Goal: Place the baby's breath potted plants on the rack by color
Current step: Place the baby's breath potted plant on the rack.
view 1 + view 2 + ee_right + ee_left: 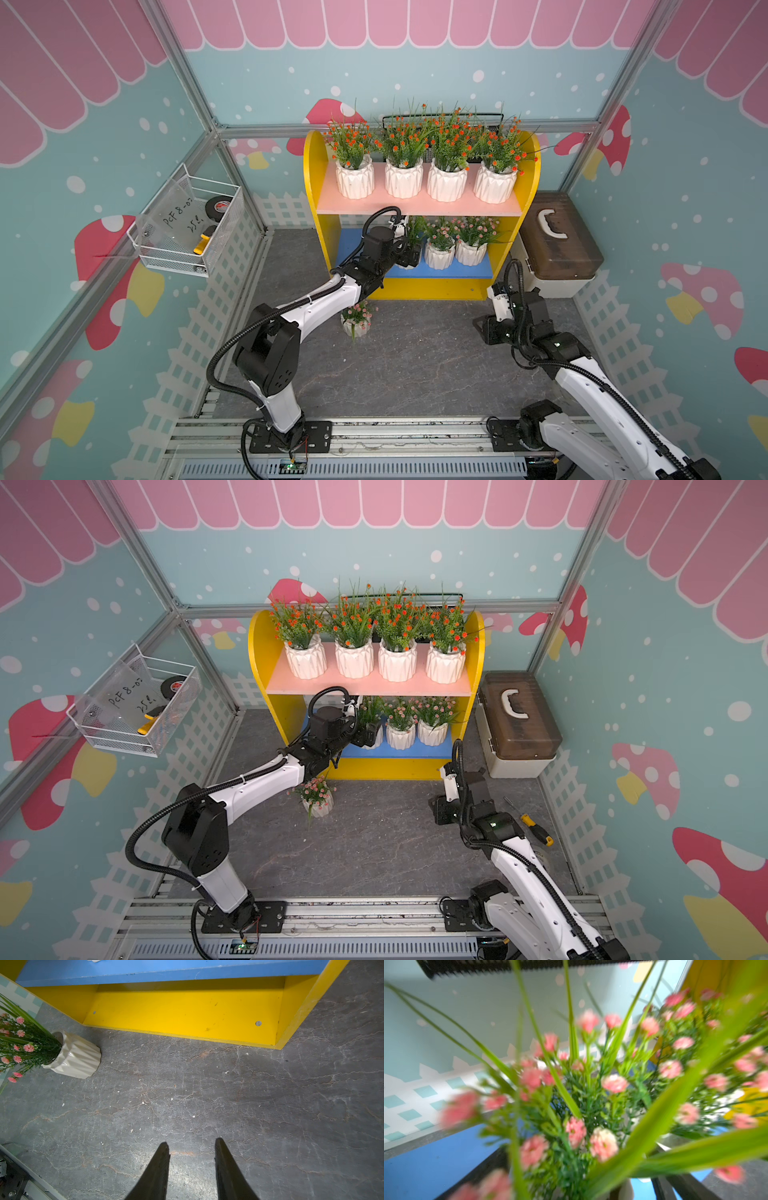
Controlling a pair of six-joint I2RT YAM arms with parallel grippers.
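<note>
My left fingers [488, 1165] are spread either side of a pink baby's breath pot [626, 1189] on the rack's [314, 174] blue shelf [440, 272]. Contact unclear, view's blurred. Two more pink plants [439, 249] stand beside it. Four orange-red plants [403, 174] are on the pink shelf [415, 203]. One pink plant [356, 319] stands upright on the worktop [415, 365]. My right fingers [155, 1172] are apart, empty, over the worktop.

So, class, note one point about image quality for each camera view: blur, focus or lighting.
Left wrist view: the pink flowers are smeared and out of focus. Right wrist view: the tabletop is sharp, while the right gripper shows as a dark silhouette. In both top views: the rack is sharp and evenly lit.
</note>
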